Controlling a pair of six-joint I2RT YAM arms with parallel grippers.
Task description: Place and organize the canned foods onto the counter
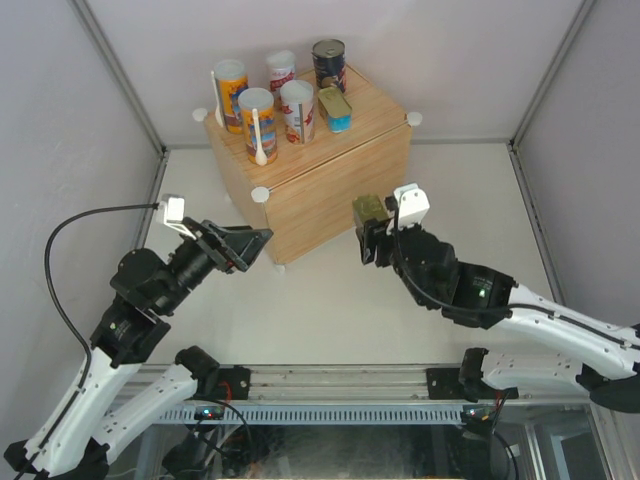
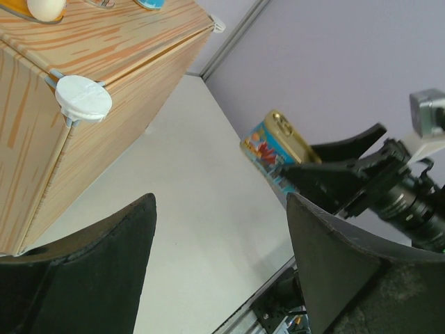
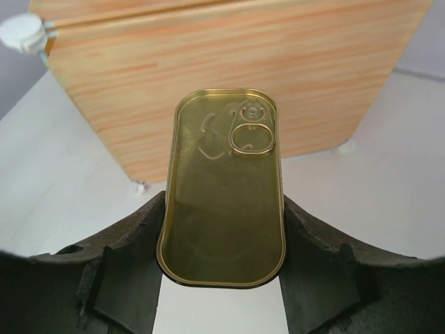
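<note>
The right gripper (image 1: 371,232) has its jaws clamped on the long sides of a flat gold tin (image 3: 222,202), held in the air just before the counter (image 1: 330,190), near the right end of its front face. Six cans (image 1: 297,110) crowd the back-left of the counter's top, and the strip along its front edge is bare. The left gripper (image 1: 256,243) has its jaws apart and empty, near the front corner cap (image 1: 260,193).

Bright even light, soft shadows, sharp

White table (image 1: 330,320) w/ counter (image 1: 335,190) on it.
</note>
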